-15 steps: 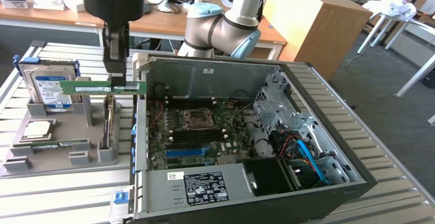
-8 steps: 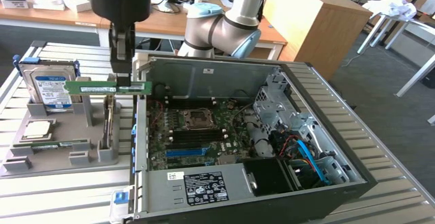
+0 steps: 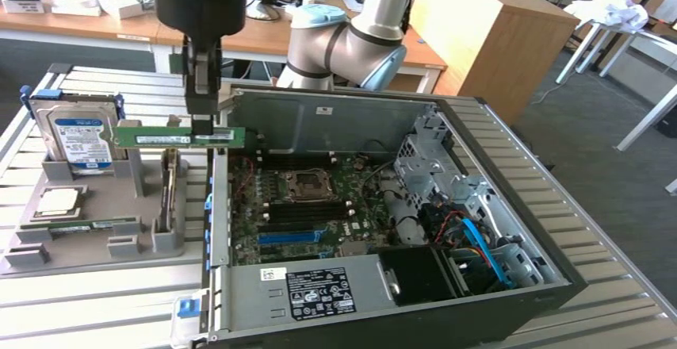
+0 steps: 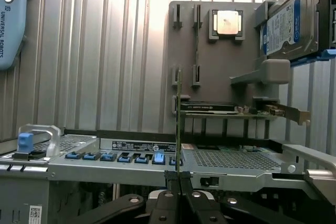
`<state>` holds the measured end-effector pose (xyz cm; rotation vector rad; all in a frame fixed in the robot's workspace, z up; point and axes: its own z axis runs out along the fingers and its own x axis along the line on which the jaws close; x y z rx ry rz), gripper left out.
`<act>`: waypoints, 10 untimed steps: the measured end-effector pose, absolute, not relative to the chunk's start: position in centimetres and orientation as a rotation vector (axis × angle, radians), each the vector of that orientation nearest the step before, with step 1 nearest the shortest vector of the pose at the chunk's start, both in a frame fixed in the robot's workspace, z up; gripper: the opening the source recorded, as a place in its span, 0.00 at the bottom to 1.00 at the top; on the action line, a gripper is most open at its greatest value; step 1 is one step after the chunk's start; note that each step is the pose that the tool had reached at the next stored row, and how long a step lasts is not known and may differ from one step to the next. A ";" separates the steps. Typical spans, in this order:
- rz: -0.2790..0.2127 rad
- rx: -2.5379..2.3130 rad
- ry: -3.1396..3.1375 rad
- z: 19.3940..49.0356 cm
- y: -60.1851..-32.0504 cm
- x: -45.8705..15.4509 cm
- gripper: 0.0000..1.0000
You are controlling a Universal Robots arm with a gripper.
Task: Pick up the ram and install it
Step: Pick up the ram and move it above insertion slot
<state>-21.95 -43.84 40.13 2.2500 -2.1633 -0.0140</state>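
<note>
The ram (image 3: 154, 136) is a long green stick with a white label strip. It hangs level in the air over the gap between the grey holder tray (image 3: 95, 246) and the left wall of the open computer case (image 3: 508, 206). My gripper (image 3: 203, 133) is shut on it near its right end, pointing straight down. In the wrist view the ram (image 4: 178, 119) shows edge-on as a thin line rising from between my shut gripper (image 4: 178, 178). The motherboard (image 3: 307, 206), with its black memory slots, lies inside the case to the exterior view's right of the ram and below it.
On the tray stand a blue-labelled hard drive (image 3: 74, 139), a square silver processor chip (image 3: 59, 202), an upright card (image 3: 167, 190) and a second green stick (image 3: 90, 224) on its long edge. A blue cable runs through the case's right side. The slatted table (image 3: 95, 309) surrounds everything.
</note>
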 end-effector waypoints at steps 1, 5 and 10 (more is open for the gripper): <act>-0.014 2.250 -2.163 40.1 -43.8 -21.8 0.12; -0.014 2.250 -2.163 40.1 -43.8 -21.4 0.12; -0.014 2.250 -2.163 40.1 -43.8 -20.9 0.12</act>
